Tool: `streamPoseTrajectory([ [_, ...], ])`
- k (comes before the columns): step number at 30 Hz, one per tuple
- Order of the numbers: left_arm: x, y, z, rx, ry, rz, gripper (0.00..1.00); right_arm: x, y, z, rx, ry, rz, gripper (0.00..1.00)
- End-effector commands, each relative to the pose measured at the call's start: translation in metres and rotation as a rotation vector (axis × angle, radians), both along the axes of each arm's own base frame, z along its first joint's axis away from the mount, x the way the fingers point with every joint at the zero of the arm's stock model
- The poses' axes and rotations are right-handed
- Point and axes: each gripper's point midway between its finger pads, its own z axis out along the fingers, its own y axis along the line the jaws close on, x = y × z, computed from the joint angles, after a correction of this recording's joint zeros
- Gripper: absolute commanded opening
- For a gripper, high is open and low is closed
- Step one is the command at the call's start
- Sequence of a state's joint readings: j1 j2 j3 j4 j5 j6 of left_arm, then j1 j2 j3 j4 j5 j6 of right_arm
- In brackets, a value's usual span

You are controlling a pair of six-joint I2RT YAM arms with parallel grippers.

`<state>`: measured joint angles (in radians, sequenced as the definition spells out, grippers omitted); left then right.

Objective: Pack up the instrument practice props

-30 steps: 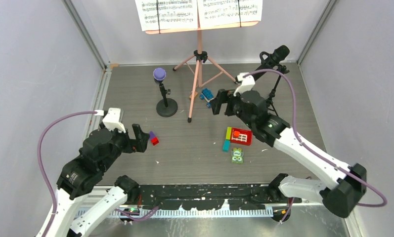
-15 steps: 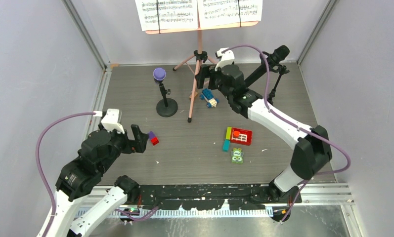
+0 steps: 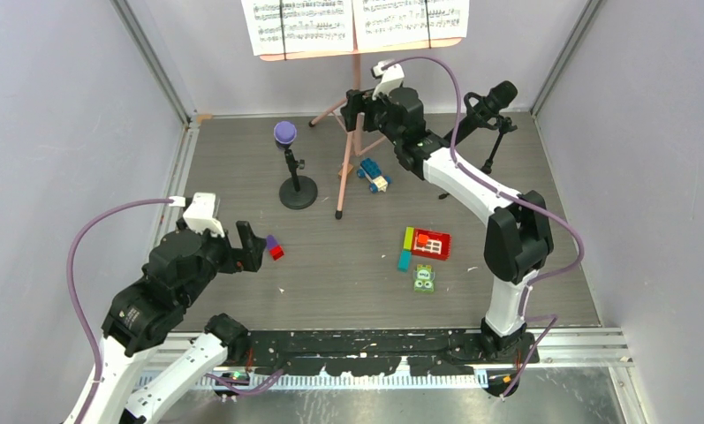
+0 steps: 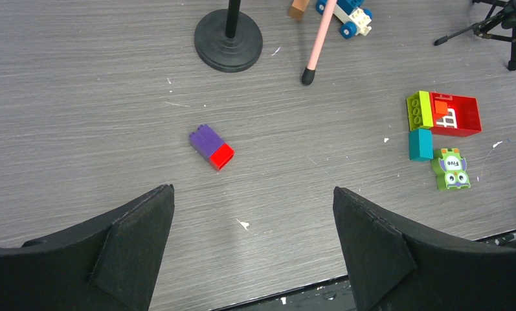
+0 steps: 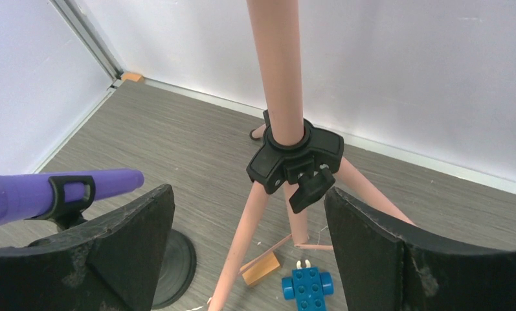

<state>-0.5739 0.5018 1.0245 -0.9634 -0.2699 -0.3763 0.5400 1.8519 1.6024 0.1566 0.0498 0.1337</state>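
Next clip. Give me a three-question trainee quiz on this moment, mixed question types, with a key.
1. True or false: the right gripper is clamped on the pink stand pole.
2. Which lies nearest the left gripper? A) purple-and-red brick B) blue toy car C) red brick
3. Fill in: the purple-headed microphone stands in a support with a round ____ base.
Key: 1 false, its jaws stand open either side of the pole; 2 A; 3 black.

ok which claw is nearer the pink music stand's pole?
Right. The right claw straddles the pole near its black hub. The left claw is far off at front-left, by the purple-red brick.
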Motion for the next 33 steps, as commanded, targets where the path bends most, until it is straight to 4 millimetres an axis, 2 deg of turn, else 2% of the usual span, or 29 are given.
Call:
streamPoseTrajectory([
  [1,0.004,0.001,-0.001,0.024,-0.006,0.004,0.94,0.015,-0.003,0.043,0.013,-0.147,0.0,0.88],
  [9,0.006,-0.001,-0.003,0.03,0.008,0.002,0.94,0.034,-0.003,0.052,0.038,-0.19,-0.002,0.76],
  [13,0.007,-0.001,-0.004,0.034,0.012,0.002,0.95,0.035,0.005,0.056,0.054,-0.206,0.042,0.71],
  [27,0.009,-0.003,-0.006,0.042,0.02,-0.003,0.95,0.058,0.015,0.049,0.022,-0.234,0.047,0.56],
  [31,0.01,-0.003,-0.007,0.05,0.025,-0.002,0.95,0.063,0.016,0.048,0.018,-0.24,0.043,0.49],
  [33,0.01,-0.003,-0.007,0.05,0.026,-0.002,0.95,0.064,0.016,0.047,0.019,-0.239,0.042,0.42],
])
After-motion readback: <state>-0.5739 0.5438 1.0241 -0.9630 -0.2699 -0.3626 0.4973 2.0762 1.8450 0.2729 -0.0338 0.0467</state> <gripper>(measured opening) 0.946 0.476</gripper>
